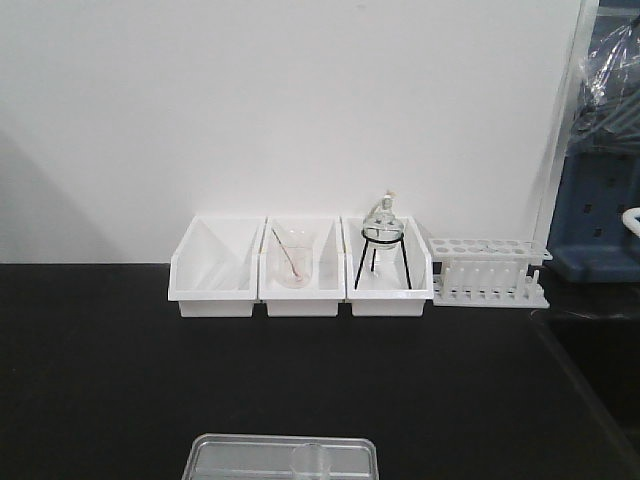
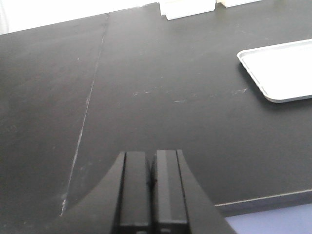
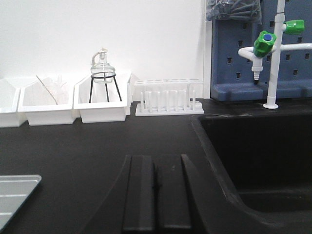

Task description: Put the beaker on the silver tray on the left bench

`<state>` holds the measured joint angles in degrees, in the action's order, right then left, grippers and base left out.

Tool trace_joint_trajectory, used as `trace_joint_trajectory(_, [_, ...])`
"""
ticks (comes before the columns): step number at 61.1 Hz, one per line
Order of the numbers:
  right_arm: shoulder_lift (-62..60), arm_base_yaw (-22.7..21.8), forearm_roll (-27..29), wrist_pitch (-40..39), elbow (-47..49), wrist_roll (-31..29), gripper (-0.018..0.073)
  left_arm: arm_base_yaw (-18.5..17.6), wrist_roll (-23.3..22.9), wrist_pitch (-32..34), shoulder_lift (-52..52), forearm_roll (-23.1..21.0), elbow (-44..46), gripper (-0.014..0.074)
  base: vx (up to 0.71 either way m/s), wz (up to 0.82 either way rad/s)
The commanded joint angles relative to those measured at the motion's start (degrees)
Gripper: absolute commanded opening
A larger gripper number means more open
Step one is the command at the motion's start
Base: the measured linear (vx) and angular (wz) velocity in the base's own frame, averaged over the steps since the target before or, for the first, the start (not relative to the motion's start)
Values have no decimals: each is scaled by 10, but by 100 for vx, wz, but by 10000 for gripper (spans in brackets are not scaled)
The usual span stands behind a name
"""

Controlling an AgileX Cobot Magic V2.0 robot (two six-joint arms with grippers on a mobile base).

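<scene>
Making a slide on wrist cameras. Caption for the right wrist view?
Right gripper shut above the black bench, facing white bins, test tube rack and sink.

I find nothing I can read: no lettering, label, brand or number on the white bins (image 1: 303,290), the test-tube rack (image 1: 490,272), the silver tray (image 2: 282,70) or the faucet (image 3: 271,48).
</scene>
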<state>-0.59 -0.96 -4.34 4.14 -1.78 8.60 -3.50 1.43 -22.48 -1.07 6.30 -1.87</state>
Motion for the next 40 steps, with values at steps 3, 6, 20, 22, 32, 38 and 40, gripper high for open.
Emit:
trace_joint_trajectory(3, [-7,-3,-11,-36,-3,-8,-11,-2,-1,47,-5,-2,-11,1,0,0])
trace_joint_trajectory(6, [-7,-3,-11,-36,-3,-8,-11,-2,-1,47,-5,-2,-11,1,0,0])
trace_joint_trajectory(20, [-7,-3,-11,-36,-3,-8,-11,-2,-1,47,-5,-2,-11,1,0,0])
trace_joint_trajectory(22, [-7,-3,-11,-36,-3,-8,-11,-2,-1,47,-5,-2,-11,1,0,0])
trace_joint_trajectory(32, [-7,-3,-11,-36,-3,-8,-11,-2,-1,47,-5,-2,-11,1,0,0])
trace_joint_trajectory(38, [-7,-3,-11,-36,-3,-8,-11,-2,-1,47,-5,-2,-11,1,0,0])
trace_joint_trajectory(40, [-7,-3,-11,-36,-3,-8,-11,-2,-1,47,-5,-2,-11,1,0,0])
